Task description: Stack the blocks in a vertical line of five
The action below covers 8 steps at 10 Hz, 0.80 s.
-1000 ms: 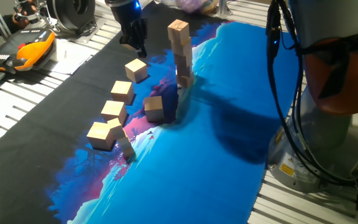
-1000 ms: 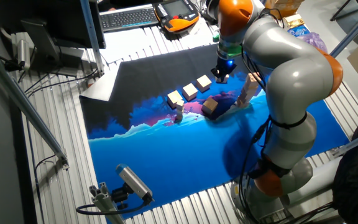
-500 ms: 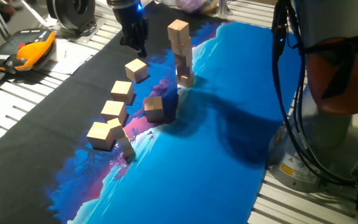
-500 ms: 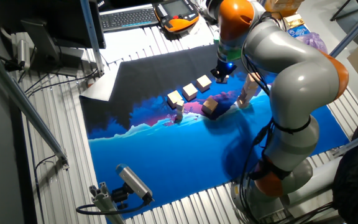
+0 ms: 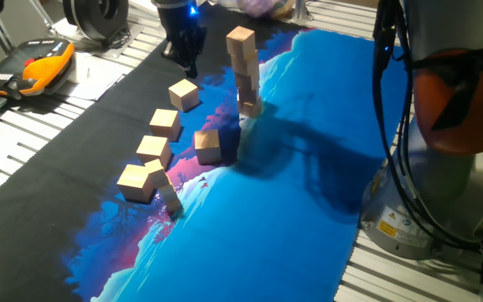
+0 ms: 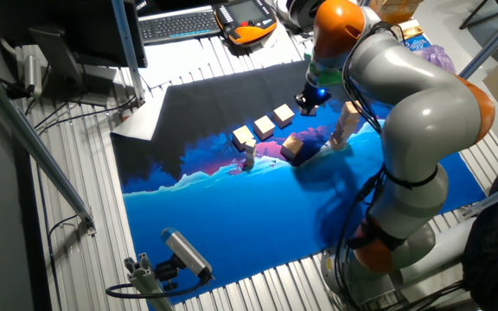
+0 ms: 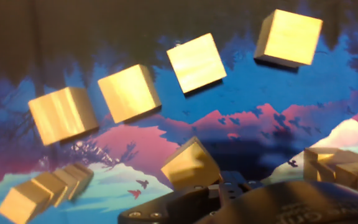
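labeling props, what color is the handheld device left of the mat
Orange and black handheld device, clearest in one fixed view, beside the mat's dark end.

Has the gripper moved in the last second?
Only turned slightly: the gripper has stayed in the same spot; the loose blocks stayed put.

One fixed view sits low and close at a long edge of the mat (image 5: 309, 168), looking across it. The other fixed view looks down from high and far, taking in the whole table (image 6: 85, 173). The hand view hangs close above, facing down. All three share the row of blocks (image 5: 162, 138).
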Tool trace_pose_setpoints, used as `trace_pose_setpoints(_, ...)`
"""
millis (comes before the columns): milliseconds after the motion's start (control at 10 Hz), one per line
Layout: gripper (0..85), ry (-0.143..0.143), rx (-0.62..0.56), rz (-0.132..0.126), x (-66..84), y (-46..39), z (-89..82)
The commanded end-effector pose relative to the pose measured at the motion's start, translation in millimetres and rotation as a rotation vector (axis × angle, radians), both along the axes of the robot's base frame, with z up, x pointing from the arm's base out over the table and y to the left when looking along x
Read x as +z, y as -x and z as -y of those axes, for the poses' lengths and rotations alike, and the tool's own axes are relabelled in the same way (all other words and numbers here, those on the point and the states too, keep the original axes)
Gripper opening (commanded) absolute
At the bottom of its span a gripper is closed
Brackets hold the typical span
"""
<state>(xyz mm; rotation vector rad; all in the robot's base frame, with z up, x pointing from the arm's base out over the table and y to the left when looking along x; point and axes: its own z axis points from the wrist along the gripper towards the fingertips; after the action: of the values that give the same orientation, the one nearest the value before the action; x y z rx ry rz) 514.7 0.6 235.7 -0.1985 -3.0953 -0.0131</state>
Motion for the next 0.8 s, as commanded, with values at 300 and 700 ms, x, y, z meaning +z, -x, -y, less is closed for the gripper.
trace_pose_setpoints(300, 17.0, 0.003, -0.055, 0.022, -17.7, -22.6, 12.2)
trace_pose_setpoints(700, 0.0, -0.042, -0.012, 0.002, -29.6, -28.6, 16.3)
